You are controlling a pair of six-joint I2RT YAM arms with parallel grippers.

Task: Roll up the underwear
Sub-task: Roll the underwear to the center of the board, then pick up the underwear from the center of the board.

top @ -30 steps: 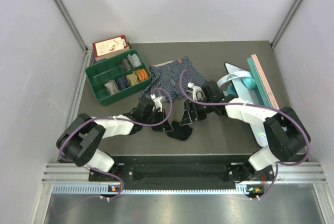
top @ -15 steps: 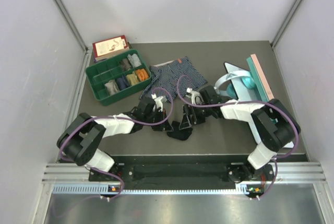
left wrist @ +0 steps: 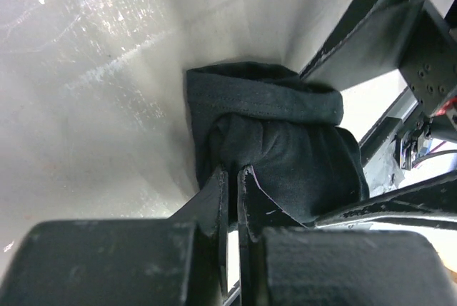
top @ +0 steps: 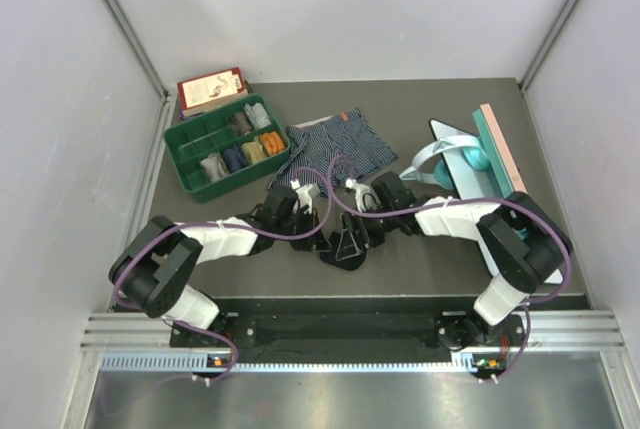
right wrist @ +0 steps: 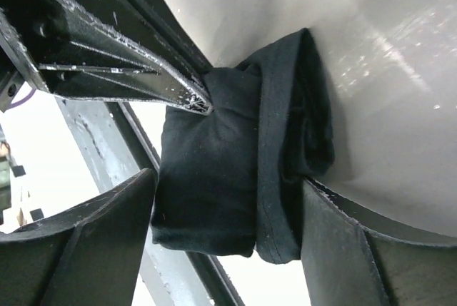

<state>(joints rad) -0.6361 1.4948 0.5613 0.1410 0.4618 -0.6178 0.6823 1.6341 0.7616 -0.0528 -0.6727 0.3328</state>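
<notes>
The black underwear [top: 346,255] lies as a rolled bundle on the dark table in front of the arms. It also shows in the left wrist view [left wrist: 285,142] and the right wrist view [right wrist: 207,156]. My left gripper [top: 318,233] [left wrist: 234,172] is shut, its tips pinching a fold at the roll's left side. My right gripper [top: 349,242] [right wrist: 228,181] is open and straddles the roll; one finger touches it and the other stands just off it. The striped underwear [top: 326,149] with the small orange tag lies flat behind them.
A green divided tray [top: 196,141] with rolled cloths stands at the back left, a book [top: 210,88] behind it. A pale blue iron-like object [top: 458,157] and a pink and teal board [top: 500,154] stand at the right. Grey walls close in on the table.
My right gripper has moved left and nearer, from beside the black roll to around it. The left gripper and the roll have stayed where they were.
</notes>
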